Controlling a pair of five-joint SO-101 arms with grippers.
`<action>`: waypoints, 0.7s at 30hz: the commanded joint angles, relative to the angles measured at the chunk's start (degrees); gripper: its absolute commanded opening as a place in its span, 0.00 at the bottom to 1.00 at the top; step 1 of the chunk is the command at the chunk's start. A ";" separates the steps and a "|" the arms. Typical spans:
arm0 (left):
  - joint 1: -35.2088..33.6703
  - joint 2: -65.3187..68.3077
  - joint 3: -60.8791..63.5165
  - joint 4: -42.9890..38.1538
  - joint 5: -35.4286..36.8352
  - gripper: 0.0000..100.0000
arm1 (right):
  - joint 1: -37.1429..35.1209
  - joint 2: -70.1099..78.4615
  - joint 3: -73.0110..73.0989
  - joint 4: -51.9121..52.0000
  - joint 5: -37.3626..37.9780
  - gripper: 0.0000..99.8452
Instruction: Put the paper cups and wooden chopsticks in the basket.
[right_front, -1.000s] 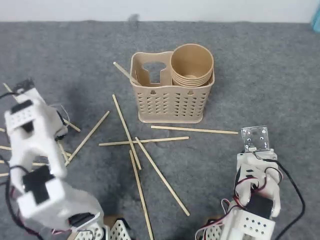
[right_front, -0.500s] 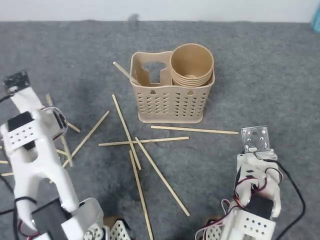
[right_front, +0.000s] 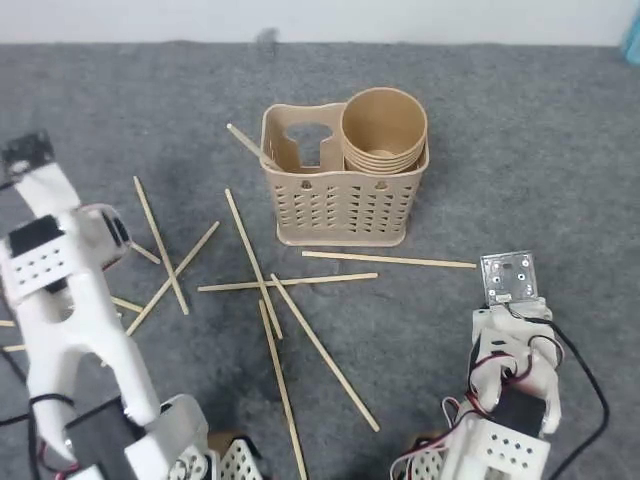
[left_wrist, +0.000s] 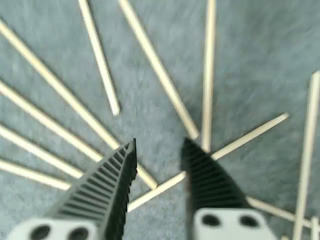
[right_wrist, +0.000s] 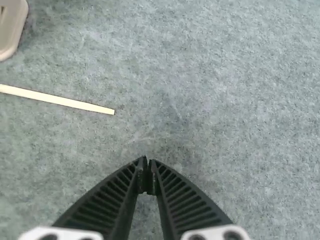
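The tan basket (right_front: 338, 205) stands mid-table with stacked paper cups (right_front: 384, 128) in its right compartment and one chopstick (right_front: 250, 146) leaning out of the left one. Several wooden chopsticks (right_front: 255, 262) lie scattered on the grey carpet in front and to the left. My left arm (right_front: 55, 262) is at the left edge. Its gripper (left_wrist: 159, 147) is open just above crossed chopsticks (left_wrist: 156, 65), holding nothing. At the front right is my right arm (right_front: 508, 330), whose gripper (right_wrist: 146, 162) is shut and empty, near the end of a chopstick (right_wrist: 57, 99).
Grey carpet covers the whole table. A basket corner (right_wrist: 11, 22) shows in the right wrist view. One long chopstick (right_front: 388, 259) lies just in front of the basket. Open carpet lies to the right of the basket.
My left arm has lifted a little at the left edge. One chopstick beside it has shifted right and now lies uncovered. The right arm has not moved.
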 joint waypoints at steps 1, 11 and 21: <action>3.16 0.53 -6.11 -0.79 -0.53 0.06 | -0.22 0.13 1.05 0.31 0.62 0.01; 4.31 29.19 -32.04 3.96 -0.35 0.06 | -0.22 0.13 1.05 0.31 0.62 0.01; 7.56 59.69 -70.90 16.26 -0.26 0.06 | -0.31 0.13 1.05 0.22 0.62 0.01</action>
